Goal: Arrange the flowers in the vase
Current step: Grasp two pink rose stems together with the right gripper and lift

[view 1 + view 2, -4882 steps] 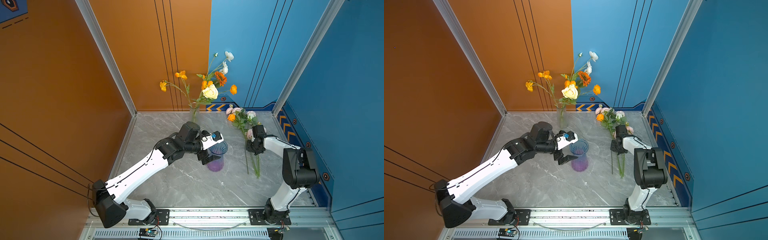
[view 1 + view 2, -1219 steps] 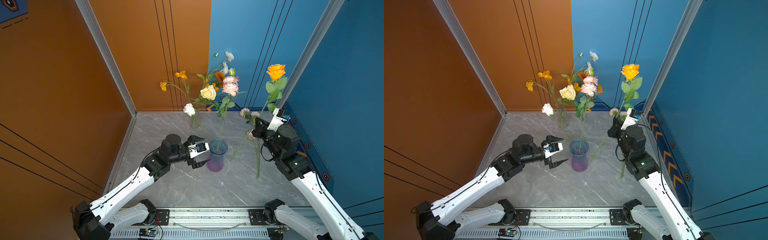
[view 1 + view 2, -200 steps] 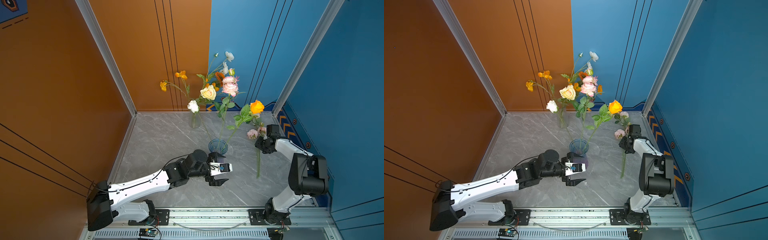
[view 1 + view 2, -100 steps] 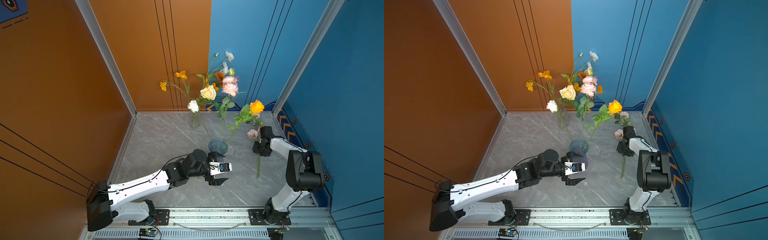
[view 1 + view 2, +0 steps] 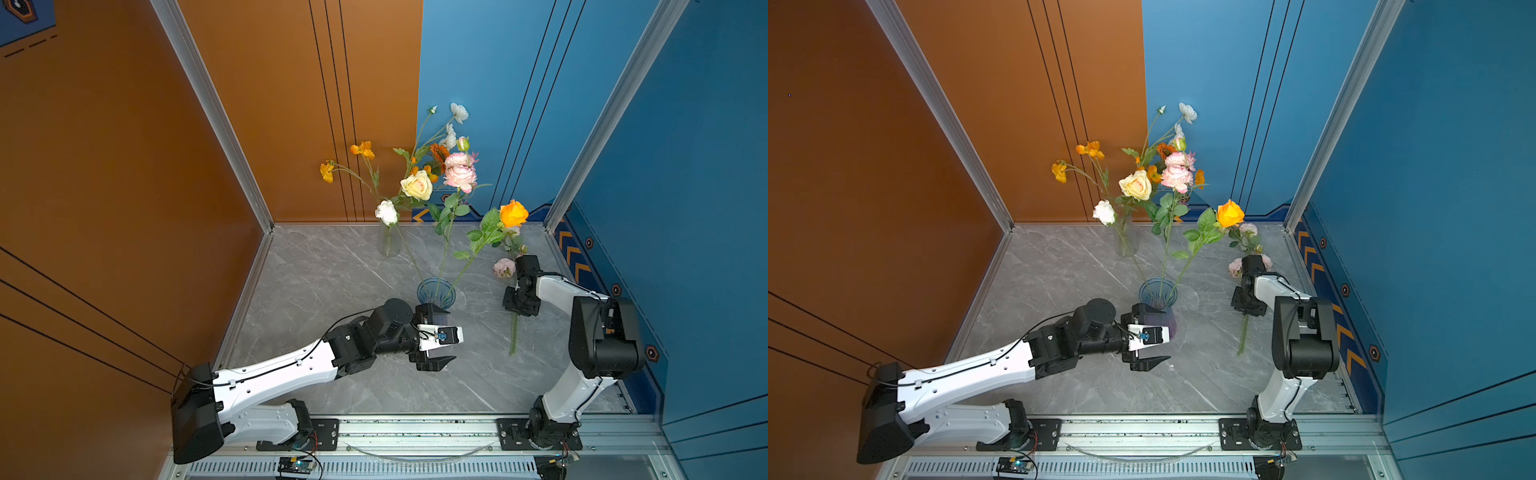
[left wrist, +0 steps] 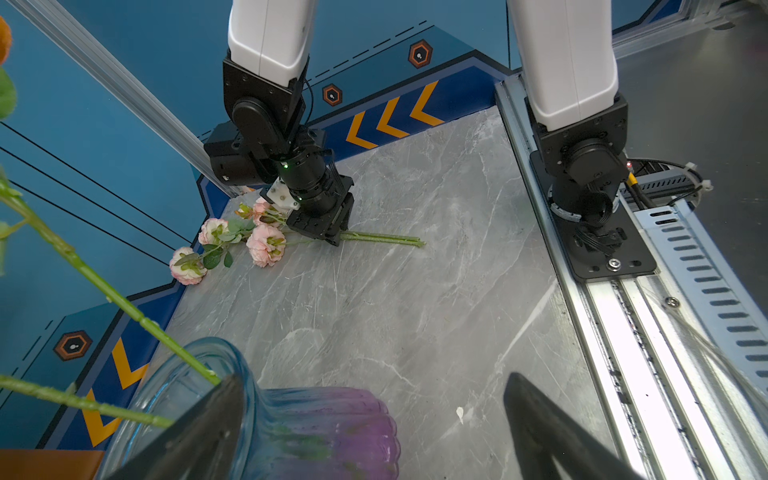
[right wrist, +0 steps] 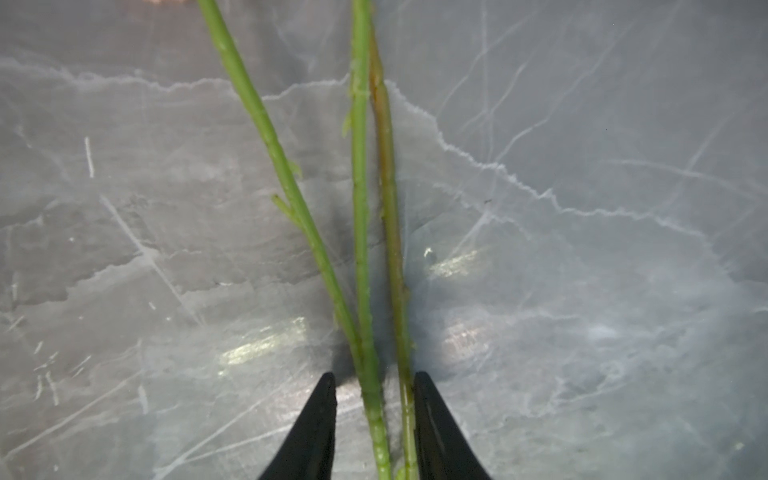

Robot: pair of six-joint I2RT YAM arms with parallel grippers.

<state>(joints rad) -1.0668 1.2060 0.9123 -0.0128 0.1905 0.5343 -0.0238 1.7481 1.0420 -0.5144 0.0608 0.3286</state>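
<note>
- Right gripper (image 5: 519,305) has shifted off the blooms and now sits low over the green stems (image 7: 361,208) of the pink ruffled flowers (image 6: 266,245). They lie flat on the grey marble table (image 5: 332,270), at 3 o'clock from the blue-to-purple ribbed glass vase (image 5: 435,286).
- Its jaws have widened slightly. They are a little spread and straddle two stems, one jaw against a stem with a gap on the other side; no pinch yet.
- Orange rose (image 5: 514,213), held aloft by this arm seconds ago, now stands in the vase, leaning toward 1 o'clock.
- Left gripper (image 5: 452,333) is now at 6 o'clock of the vase, jaws spread wide and holding nothing; one jaw is close to the glass, contact unclear.
- Likely meaning: rose insertion is done and the next pick is starting. The pink stems look like the last ones left on the table.
</note>
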